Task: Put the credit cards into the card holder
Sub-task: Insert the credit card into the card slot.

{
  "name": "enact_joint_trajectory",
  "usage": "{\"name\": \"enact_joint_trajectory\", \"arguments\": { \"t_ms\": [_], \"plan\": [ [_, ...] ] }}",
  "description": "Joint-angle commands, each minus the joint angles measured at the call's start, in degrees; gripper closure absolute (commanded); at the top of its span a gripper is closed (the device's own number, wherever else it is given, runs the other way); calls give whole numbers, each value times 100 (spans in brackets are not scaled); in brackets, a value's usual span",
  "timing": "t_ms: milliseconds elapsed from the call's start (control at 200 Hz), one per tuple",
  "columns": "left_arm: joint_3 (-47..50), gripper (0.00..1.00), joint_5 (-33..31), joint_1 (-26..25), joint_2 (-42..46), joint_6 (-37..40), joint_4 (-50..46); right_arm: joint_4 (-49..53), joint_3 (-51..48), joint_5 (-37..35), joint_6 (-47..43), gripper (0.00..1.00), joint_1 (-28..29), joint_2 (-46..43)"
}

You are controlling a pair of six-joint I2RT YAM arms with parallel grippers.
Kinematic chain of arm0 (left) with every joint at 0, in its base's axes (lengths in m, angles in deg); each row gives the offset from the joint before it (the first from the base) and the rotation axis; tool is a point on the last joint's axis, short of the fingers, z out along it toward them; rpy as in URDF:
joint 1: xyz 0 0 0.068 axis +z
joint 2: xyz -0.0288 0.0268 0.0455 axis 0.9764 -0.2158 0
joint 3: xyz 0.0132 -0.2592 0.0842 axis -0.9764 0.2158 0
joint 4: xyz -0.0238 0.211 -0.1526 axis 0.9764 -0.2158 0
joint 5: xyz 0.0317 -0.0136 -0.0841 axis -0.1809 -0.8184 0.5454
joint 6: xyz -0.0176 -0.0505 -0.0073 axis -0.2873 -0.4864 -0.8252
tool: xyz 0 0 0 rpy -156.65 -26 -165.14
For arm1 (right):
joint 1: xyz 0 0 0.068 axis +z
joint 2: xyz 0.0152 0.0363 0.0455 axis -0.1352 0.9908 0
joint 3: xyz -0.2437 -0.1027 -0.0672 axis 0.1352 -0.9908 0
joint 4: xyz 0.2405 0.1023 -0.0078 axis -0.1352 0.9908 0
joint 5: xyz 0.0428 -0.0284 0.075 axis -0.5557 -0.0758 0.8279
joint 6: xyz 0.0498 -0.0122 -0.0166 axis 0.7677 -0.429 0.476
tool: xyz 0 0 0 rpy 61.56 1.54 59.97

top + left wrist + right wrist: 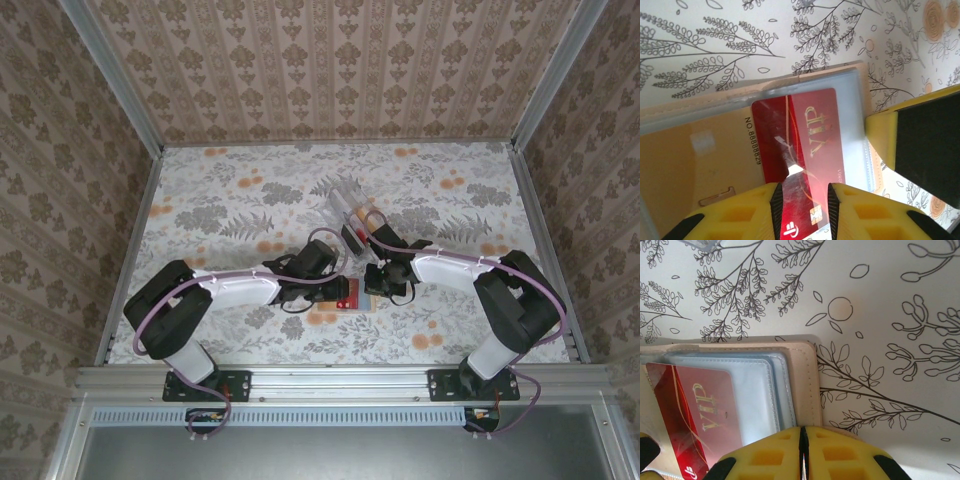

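Nearest us, the left fingers (832, 199) stand apart, and the red card (800, 135) shows in the gap between them. The card is wider than that gap and runs beneath both tips, so they are not pinching it by its edges; we cannot tell whether they press down on it. Its chip end lies between the fingers, and its gold VIP lettering runs away from the tips.

Just to the right of them, the right fingers (807, 440) are nearly closed. Their tips are at the stitched tan edge of the wallet (802, 380); we cannot tell whether they touch it or hang just above it.

The wallet lies opened flat on the flowered tabletop (230, 200), under both sets of fingers. The red card is partly inside one of its clear sleeves (855, 125), between the two sets and closer to the left one. On the outer side of the left fingers, a yellow-tan face carries a printed number right beside the card. We cannot tell whether that face is a second card or the wallet's lining.

Beyond the tips of both sets, farther out on the tabletop and apart from the wallet, sits the clear card holder (345, 195). The red card is at the wallet, not in the holder.
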Motion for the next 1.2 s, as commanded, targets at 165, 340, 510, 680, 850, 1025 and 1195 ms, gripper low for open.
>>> {"name": "enact_joint_trajectory", "arguments": {
  "t_ms": [165,340,510,680,850,1025,1195],
  "plan": [
    [-161,67,-130,-25,-109,99,-280,-30,-244,-288,79,88,9,315],
    [-236,68,-31,-20,-282,107,-283,-29,-231,-292,79,88,6,310],
    [-319,72,95,-33,-397,158,-265,-32,-222,-283,79,87,3,331],
    [-395,74,172,-60,-397,260,-246,-56,-231,-249,85,88,7,344],
    [-551,75,327,-89,-497,401,-229,-64,-242,-247,87,87,10,345],
    [-609,74,483,-115,-654,355,-89,-83,-265,-232,105,87,8,331],
    [-576,74,454,-130,-638,305,-33,-101,-286,-226,123,87,10,301]
  ]
}}
